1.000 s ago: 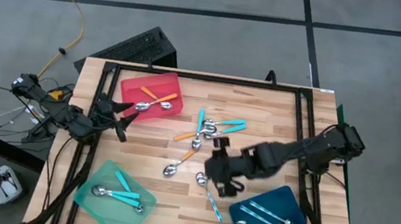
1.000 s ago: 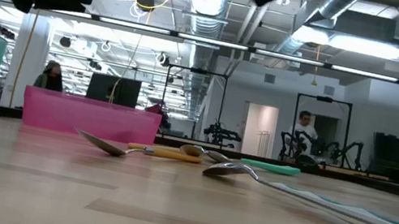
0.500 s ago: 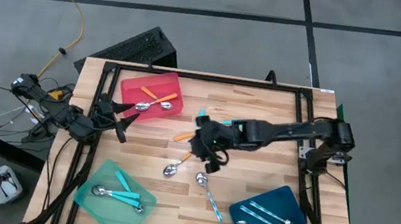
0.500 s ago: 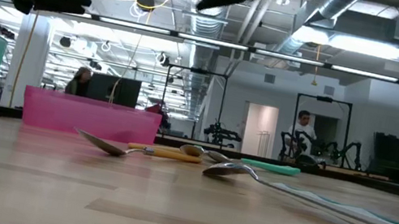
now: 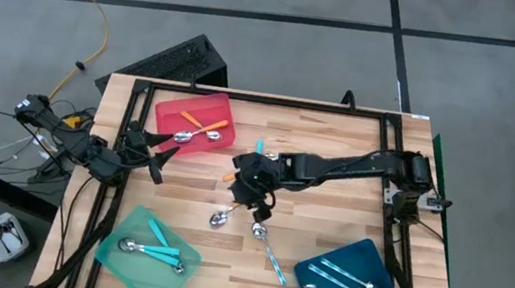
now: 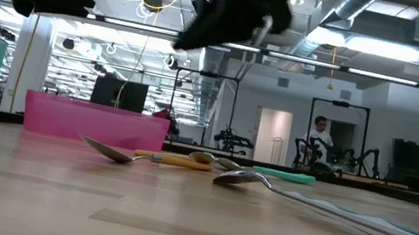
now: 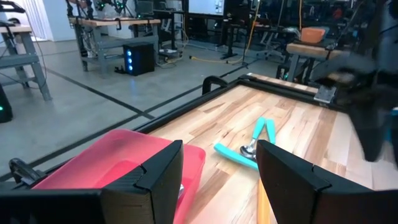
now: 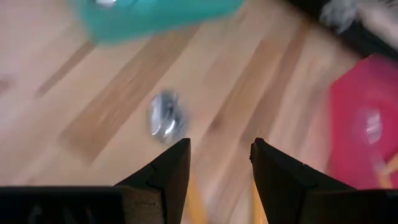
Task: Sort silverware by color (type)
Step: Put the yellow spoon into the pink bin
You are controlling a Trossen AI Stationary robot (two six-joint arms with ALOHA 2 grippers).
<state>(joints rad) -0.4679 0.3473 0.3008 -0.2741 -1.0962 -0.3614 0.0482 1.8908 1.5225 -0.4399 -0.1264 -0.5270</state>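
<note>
My right gripper (image 5: 254, 182) hangs open and empty above the loose spoons in the middle of the table. It also shows in the low view (image 6: 238, 6). In its wrist view (image 8: 221, 152) an orange-handled spoon's bowl (image 8: 165, 116) lies on the wood ahead of the fingers. That spoon (image 5: 220, 217) lies flat, as does a pale-blue patterned one (image 5: 268, 250). A turquoise handle (image 5: 259, 148) and an orange handle (image 5: 230, 175) stick out beside the gripper. My left gripper (image 5: 154, 146) waits open by the red tray (image 5: 173, 112), and its own view (image 7: 217, 158) shows nothing between the fingers.
The red tray holds two orange spoons (image 5: 201, 130). The mint-green tray (image 5: 130, 227) at the near left holds turquoise spoons. The dark-blue tray (image 5: 348, 253) at the near right holds pale-blue spoons. A black frame (image 5: 244, 97) runs round the table.
My right gripper has swung from beside the dark-blue tray toward the table's left and far edges, and now hangs over the loose spoons in the middle. The spoons have not moved.
</note>
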